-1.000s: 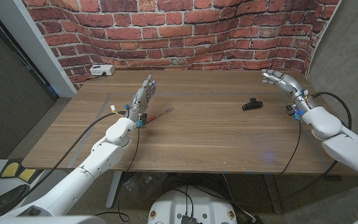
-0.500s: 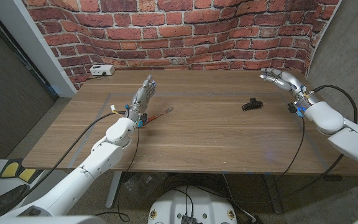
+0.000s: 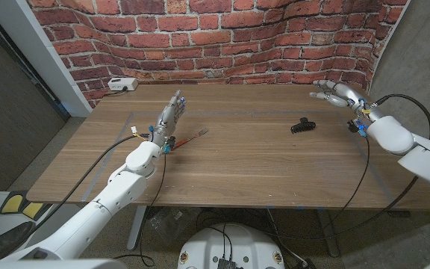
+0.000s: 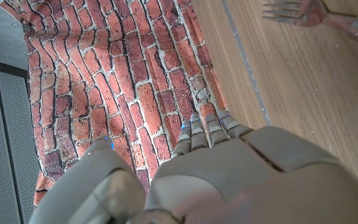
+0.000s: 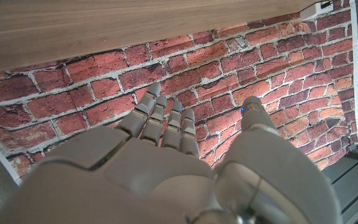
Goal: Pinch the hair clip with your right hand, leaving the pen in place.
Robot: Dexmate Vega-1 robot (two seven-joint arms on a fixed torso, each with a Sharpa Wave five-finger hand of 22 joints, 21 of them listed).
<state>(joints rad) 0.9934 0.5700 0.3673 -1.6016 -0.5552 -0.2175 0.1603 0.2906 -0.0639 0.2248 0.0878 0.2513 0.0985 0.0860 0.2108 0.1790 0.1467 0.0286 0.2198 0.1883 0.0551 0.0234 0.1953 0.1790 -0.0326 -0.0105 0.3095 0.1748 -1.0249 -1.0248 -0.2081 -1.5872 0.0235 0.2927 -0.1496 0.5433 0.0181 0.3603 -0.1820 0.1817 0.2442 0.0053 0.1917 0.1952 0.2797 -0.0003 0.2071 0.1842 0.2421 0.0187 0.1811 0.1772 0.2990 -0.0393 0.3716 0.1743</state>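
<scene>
A: Any containers on the table (image 3: 237,161)?

B: I can't make out any. There's a small white box-like thing (image 3: 122,84) at the far corner, well beyond the left hand (image 3: 170,116); I can't tell what it is or whether it holds anything.

A: And the hair clip?

B: The hair clip (image 3: 301,125) is small and black, a claw type by its outline, lying on the wood. It's apart from the right hand (image 3: 340,94), nearer the robot and toward the table's middle from it.

A: What's the right hand doing?

B: Raised near the table's far right corner, fingers spread and reaching toward the middle, holding nothing.

A: The left?

B: Upright on its edge, fingers straight and apart, nothing in it. Just beside it, on the side facing the other hand, lies a slim red-handled item with a fork-like metal tip (image 3: 192,138); the left wrist view shows the tines (image 4: 291,11).
</scene>
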